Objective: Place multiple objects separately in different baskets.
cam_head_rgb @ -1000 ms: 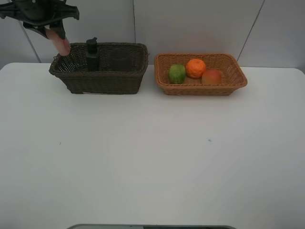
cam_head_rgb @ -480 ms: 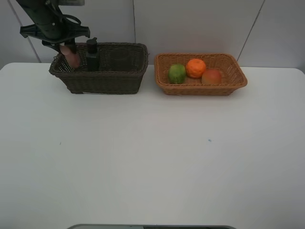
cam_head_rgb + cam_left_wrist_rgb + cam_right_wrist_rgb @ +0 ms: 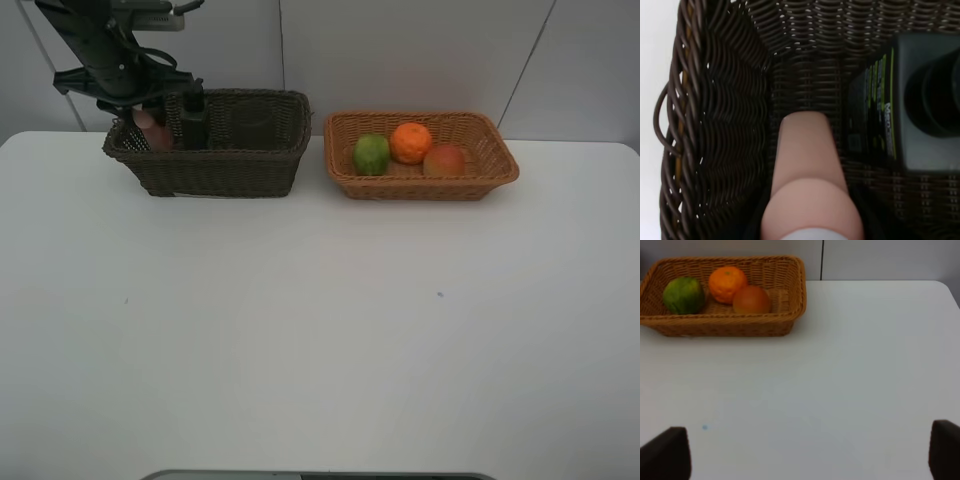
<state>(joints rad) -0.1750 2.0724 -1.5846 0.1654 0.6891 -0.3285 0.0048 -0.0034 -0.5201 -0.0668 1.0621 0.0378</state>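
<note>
Two baskets, three fruits, two bottles, two arms.

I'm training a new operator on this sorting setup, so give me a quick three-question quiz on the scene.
1. True or false: the light basket holds three fruits.
2. What stands beside the pink bottle in the dark basket? A) a cup B) a black pump bottle C) an orange
3. Which gripper holds the pink bottle?

Key: 1. True: green fruit, orange, red-yellow fruit. 2. B. 3. The left gripper; the right gripper is open over the table.
</note>
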